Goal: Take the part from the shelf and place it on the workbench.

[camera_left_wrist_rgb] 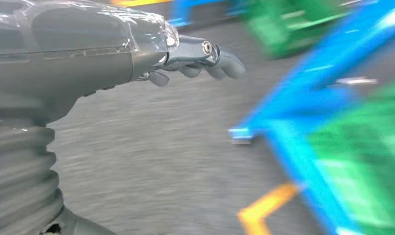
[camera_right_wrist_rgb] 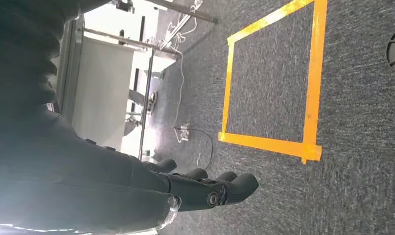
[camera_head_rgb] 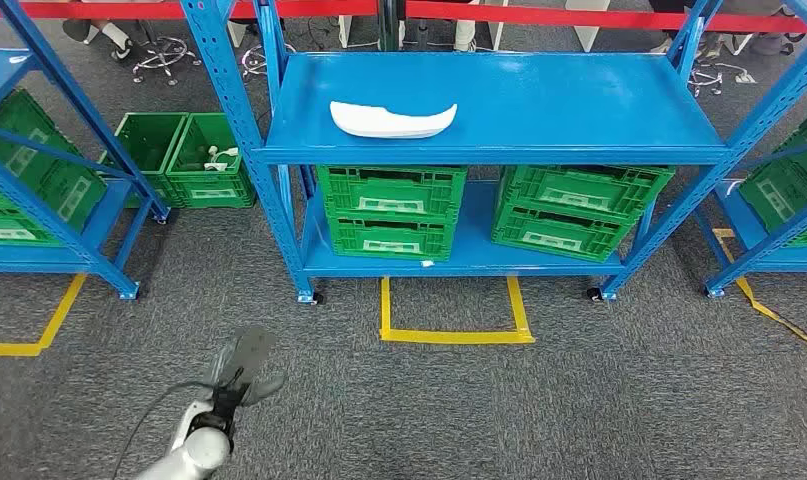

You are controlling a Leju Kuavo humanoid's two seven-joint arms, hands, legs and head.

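Left robot hand (camera_head_rgb: pixel 241 372): one, fingers apart, empty. Right robot hand (camera_right_wrist_rgb: pixel 205 188): one, empty. White part (camera_head_rgb: pixel 393 119): one, on blue shelf (camera_head_rgb: pixel 579 110). Green crates (camera_head_rgb: pixel 391 210) beneath: four.

I count one white part (camera_head_rgb: pixel 393 119) on my shelf (camera_head_rgb: pixel 579 110), four green crates beneath it, and two green crates on the floor.

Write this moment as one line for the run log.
stage: approach | part: on shelf, untouched | left hand: empty, over floor | right hand: empty, hanging
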